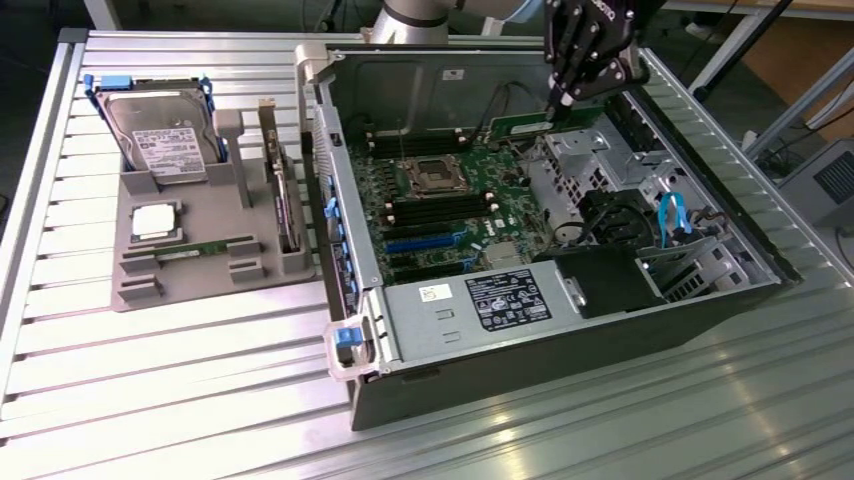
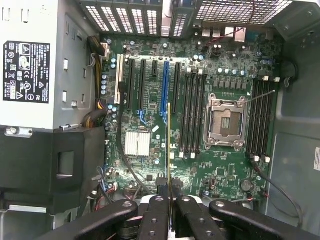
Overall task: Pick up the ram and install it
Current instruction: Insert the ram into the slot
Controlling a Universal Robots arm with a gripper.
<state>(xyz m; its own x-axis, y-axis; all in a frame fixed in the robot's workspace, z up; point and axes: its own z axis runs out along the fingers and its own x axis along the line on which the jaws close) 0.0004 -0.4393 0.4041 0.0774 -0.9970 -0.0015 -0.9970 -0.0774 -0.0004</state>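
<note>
A robot arm's claw (image 1: 563,102) is clamped on the ram (image 1: 518,125), a narrow green stick, inside an open computer case (image 1: 400,330) that lies on its side on a slatted metal desk (image 1: 160,400). In the exterior view the stick hangs level beneath the black fingers, over the far part of the green motherboard (image 1: 461,215) and clear of the power supply (image 1: 487,300) at the near end of the case.

From the wrist view, the claw (image 2: 169,189) pinches the ram (image 2: 169,145) between its two inner pads, so that only the thin edge of the stick faces the camera. That edge runs between the blue expansion slot (image 2: 164,90) and a bank of black memory slots (image 2: 192,112). The empty processor socket (image 2: 225,122) sits beyond those slots. Whether the stick touches the board cannot be told.

On the exterior view's left, well apart from the case, a grey parts tray (image 1: 147,285) rests on the desk. It holds a hard drive (image 1: 160,135), a square silver processor chip (image 1: 154,220), an expansion card (image 1: 280,200) standing on edge and another narrow green stick (image 1: 200,250) lying flat.
</note>
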